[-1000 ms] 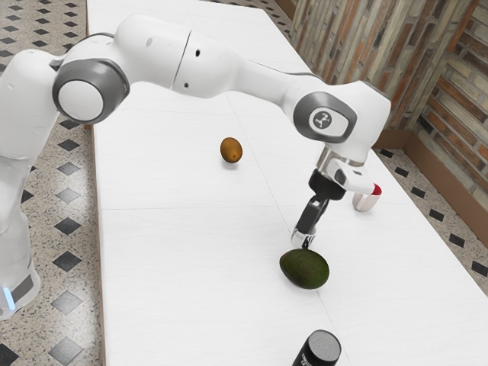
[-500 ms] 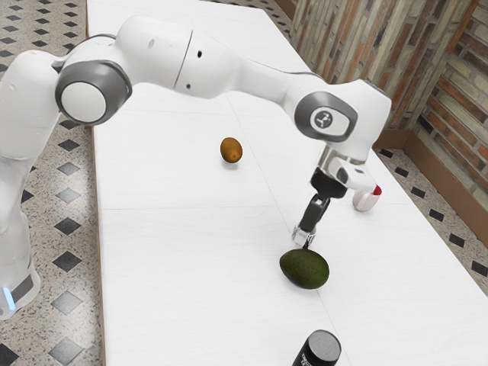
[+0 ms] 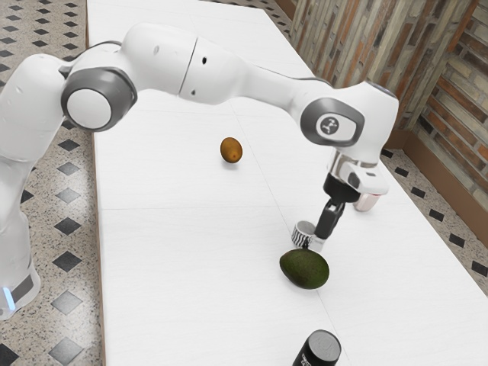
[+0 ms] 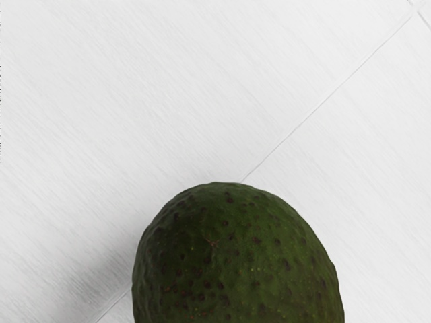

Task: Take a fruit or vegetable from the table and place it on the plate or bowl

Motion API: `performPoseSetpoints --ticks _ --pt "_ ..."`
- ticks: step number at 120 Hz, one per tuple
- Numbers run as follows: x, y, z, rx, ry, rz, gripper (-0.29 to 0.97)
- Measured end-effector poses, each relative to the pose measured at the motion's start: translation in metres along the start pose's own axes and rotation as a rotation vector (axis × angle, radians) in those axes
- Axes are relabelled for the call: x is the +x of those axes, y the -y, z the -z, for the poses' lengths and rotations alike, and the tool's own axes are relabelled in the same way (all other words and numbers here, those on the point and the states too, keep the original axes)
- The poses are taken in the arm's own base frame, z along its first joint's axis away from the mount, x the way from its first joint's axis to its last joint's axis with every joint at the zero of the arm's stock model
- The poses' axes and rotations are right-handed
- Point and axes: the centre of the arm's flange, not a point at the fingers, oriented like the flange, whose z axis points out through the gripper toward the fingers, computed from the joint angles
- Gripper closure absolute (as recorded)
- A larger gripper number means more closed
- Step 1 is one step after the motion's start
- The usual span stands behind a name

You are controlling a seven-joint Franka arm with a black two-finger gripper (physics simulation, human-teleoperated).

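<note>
A dark green avocado (image 3: 305, 268) lies on the white table (image 3: 175, 252) near its front. My gripper (image 3: 315, 233) hangs just above the avocado's far side, open, with nothing between its fingers. The wrist view looks straight down on the avocado (image 4: 236, 262), right below the hand. A small brown fruit (image 3: 231, 149) sits farther back toward the exterior view's left. A white bowl with a red rim (image 3: 370, 200) stands behind my hand, partly hidden by it.
A black can (image 3: 320, 349) stands at the table's front edge, close to the avocado. A brick wall (image 3: 427, 69) runs along the exterior view's right. The table's edge on the exterior view's left drops to a tiled floor (image 3: 53, 229).
My hand has shifted slightly toward the exterior view's right; a small striped cup behind the avocado now shows beside my gripper. The avocado and the other things have not moved.
</note>
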Motion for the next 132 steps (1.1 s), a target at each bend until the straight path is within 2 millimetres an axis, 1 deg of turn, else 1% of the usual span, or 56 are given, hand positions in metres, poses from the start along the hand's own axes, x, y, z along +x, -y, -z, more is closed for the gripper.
performPoseSetpoints --ticks 41,62,79,115,132 --pt "0.0 0.002 -0.006 -0.003 0.002 0.006 0.0" --pt "0.005 -0.001 -0.018 -0.014 0.015 0.0 0.0" --pt "0.006 -0.001 -0.022 -0.019 0.019 0.003 0.0" --pt "0.002 -0.002 -0.043 -0.06 0.048 0.016 0.0" --pt "0.0 -0.002 -0.057 -0.085 0.064 0.026 0.0"
